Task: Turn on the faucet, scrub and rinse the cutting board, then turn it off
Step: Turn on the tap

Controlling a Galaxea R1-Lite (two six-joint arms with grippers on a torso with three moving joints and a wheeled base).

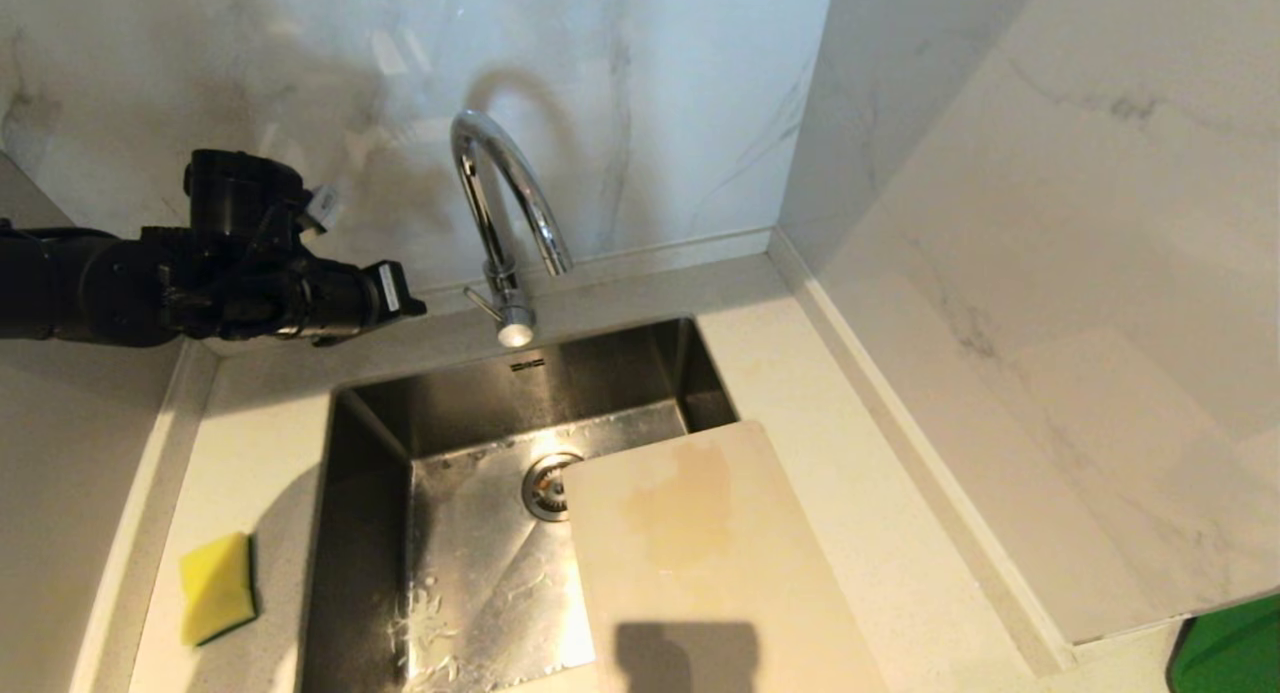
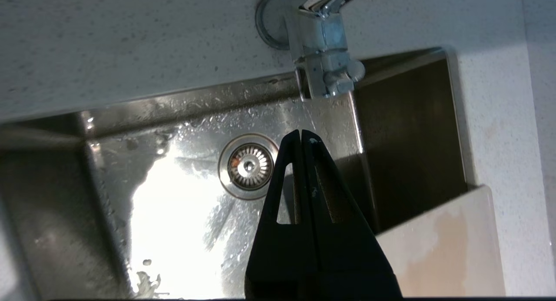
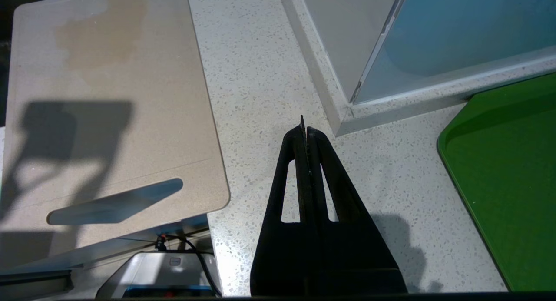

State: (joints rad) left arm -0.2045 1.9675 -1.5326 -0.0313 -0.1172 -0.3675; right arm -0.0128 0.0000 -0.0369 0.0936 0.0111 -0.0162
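Observation:
The chrome faucet (image 1: 503, 188) arches over the back of the sink, its side lever sticking out from a round-capped valve body; I see no water running from it. The cream cutting board (image 1: 700, 553), with a tan stain, leans over the sink's front right corner. My left arm (image 1: 250, 273) reaches in from the left at faucet height. Its gripper (image 2: 301, 133) is shut and empty, hanging over the sink short of the faucet base (image 2: 319, 44). My right gripper (image 3: 304, 129) is shut and empty over the counter, beside the cutting board (image 3: 108, 97) and its slot handle.
A steel sink (image 1: 380, 413) has a wet floor and a drain strainer (image 1: 548, 486). A yellow sponge (image 1: 217, 586) lies on the counter left of the sink. Marble walls close the back and right. A green tray (image 3: 508, 175) sits at the right.

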